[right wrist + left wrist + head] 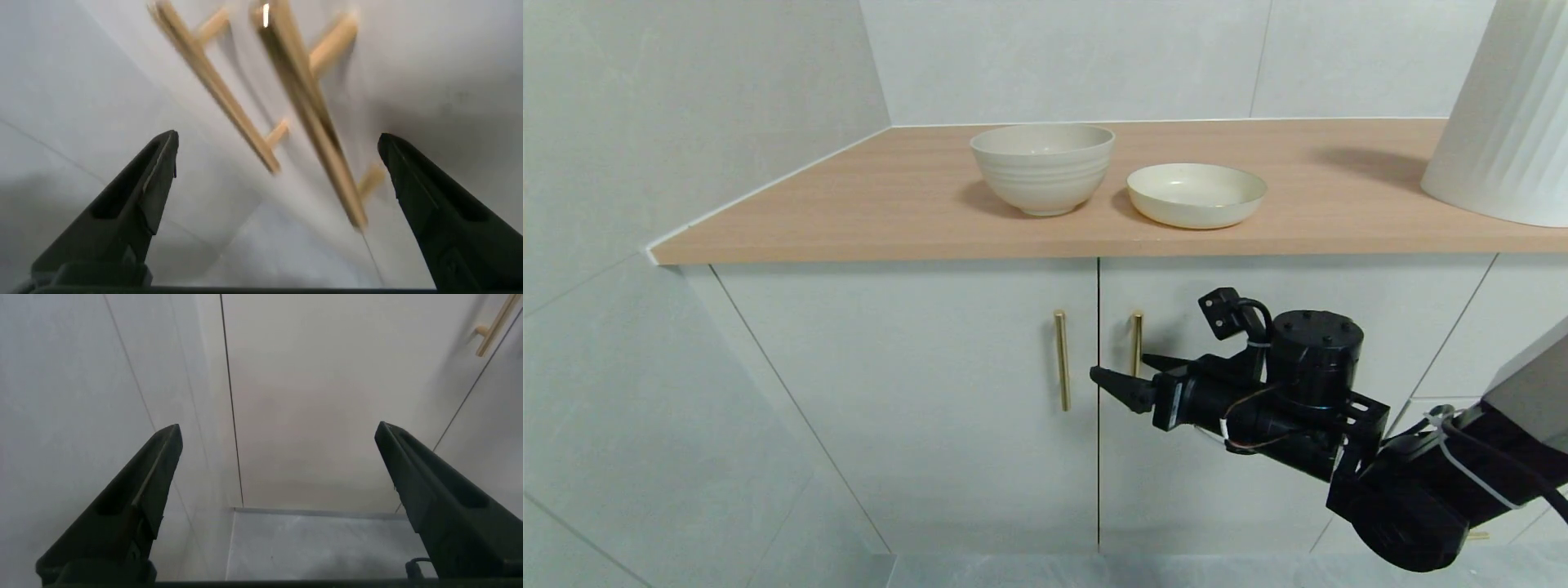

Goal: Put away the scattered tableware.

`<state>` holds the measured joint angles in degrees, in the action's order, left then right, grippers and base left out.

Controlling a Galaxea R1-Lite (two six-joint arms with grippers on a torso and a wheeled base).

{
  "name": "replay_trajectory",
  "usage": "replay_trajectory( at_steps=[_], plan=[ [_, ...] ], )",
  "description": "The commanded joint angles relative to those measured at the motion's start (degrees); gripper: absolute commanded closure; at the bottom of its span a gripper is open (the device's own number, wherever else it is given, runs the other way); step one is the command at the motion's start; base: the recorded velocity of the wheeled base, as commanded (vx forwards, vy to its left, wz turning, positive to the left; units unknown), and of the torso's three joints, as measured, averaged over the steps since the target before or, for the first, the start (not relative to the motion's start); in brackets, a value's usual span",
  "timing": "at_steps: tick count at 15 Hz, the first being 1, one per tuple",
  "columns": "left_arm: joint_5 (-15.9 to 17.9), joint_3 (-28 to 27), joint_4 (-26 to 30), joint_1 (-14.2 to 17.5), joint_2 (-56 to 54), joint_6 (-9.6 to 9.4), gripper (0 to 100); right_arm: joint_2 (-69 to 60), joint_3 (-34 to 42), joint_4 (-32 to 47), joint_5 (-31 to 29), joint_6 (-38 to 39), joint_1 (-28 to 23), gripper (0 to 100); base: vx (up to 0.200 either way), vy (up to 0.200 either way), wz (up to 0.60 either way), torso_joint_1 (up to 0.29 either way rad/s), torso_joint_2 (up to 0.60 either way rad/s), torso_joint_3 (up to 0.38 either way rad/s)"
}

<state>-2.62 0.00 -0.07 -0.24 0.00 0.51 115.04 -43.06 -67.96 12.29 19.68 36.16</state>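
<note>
Head view: right gripper [1118, 366] wide, near handle [1136, 335]

We see two pieces of tableware on the wooden desk [849, 212], both upright with their open sides up. The deep bowl [1042, 167] is off-white and round, with faint horizontal ribs around its outer wall and a narrow foot. It stands near the middle of the desk's depth. The shallow dish [1196, 193] is cream, wide and low-walled, with a smooth, plain inside. It lies flat just beside the bowl, on its right, a little nearer the front edge. A narrow gap separates them; we see no contact.
</note>
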Motion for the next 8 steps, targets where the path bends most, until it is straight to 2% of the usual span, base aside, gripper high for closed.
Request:
replay_trajectory(
  at_steps=[1, 4, 8],
  plan=[
    [-0.02, 0.00, -0.01, -0.02, 0.00, 0.02, 0, 1.76, -0.45, -1.91, 0.10, 1.33, 0.05, 0, 0.000, 0.000, 0.00, 0.000, 0.00, 0.000],
    [-0.02, 0.00, -0.01, -0.02, 0.00, 0.02, 0, 1.76, -1.24, -3.84, 1.25, 7.75, 0.49, 0, 0.000, 0.000, 0.00, 0.000, 0.00, 0.000],
    [-0.02, 0.00, -0.01, 0.07, 0.00, 0.02, 0, -0.61, -0.01, -3.76, 5.11, 12.05, 0.58, 0, 0.000, 0.000, 0.00, 0.000, 0.00, 0.000]
  ],
)
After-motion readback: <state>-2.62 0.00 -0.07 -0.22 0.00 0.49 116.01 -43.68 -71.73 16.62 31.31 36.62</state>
